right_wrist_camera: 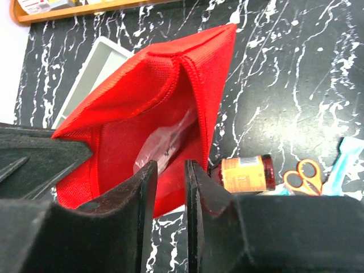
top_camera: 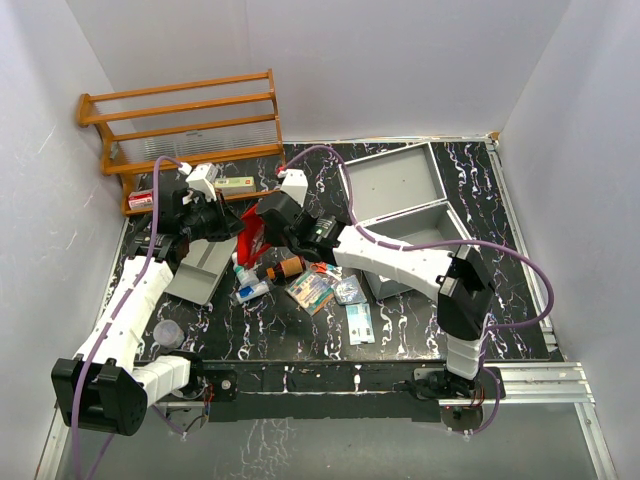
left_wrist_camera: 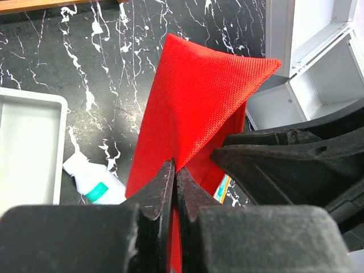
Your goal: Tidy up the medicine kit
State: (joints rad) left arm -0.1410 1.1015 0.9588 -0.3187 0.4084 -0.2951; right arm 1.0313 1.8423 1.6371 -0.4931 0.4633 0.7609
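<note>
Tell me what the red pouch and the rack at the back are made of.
The red pouch looks like woven fabric, probably synthetic and matte: its weave grain and stitched seams show. The rack looks like wood, seemingly varnished, judging by its warm orange-brown slats.

Red pouch (right_wrist_camera: 142, 114), black white-veined table (right_wrist_camera: 284, 68), silver-grey medicine kit (top_camera: 395, 185), amber bottle (right_wrist_camera: 244, 173).

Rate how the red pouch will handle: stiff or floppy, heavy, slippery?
Likely floppy: the red fabric pouch folds into a peak where the left tool pinches it. Probably light: that thin pinch seems to hold it up. Its weave should grip well, but the clear packet inside might slide out the open mouth.
</note>
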